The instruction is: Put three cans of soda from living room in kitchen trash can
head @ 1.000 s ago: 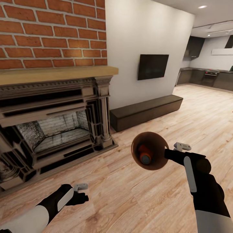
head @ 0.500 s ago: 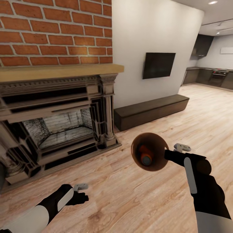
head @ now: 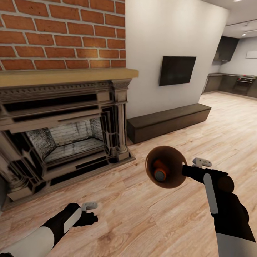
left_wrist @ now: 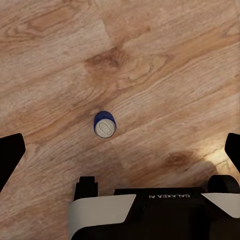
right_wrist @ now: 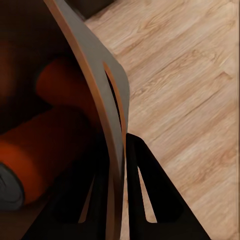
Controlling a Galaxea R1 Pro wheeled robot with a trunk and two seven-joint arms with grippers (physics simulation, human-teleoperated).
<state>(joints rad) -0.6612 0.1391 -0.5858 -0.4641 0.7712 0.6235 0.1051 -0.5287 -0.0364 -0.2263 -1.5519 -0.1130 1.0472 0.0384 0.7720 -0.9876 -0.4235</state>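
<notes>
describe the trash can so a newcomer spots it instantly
In the head view, start at the brick fireplace and drop to the wood floor in front. The trash can, a round copper-brown bin, hangs upright in the right gripper, its dark mouth showing an orange soda can inside.

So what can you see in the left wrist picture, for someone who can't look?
A small dark blue soda can with a grey metal top stands alone on the light wood plank floor, seen from above between the left pincer's two black, spread fingers.
</notes>
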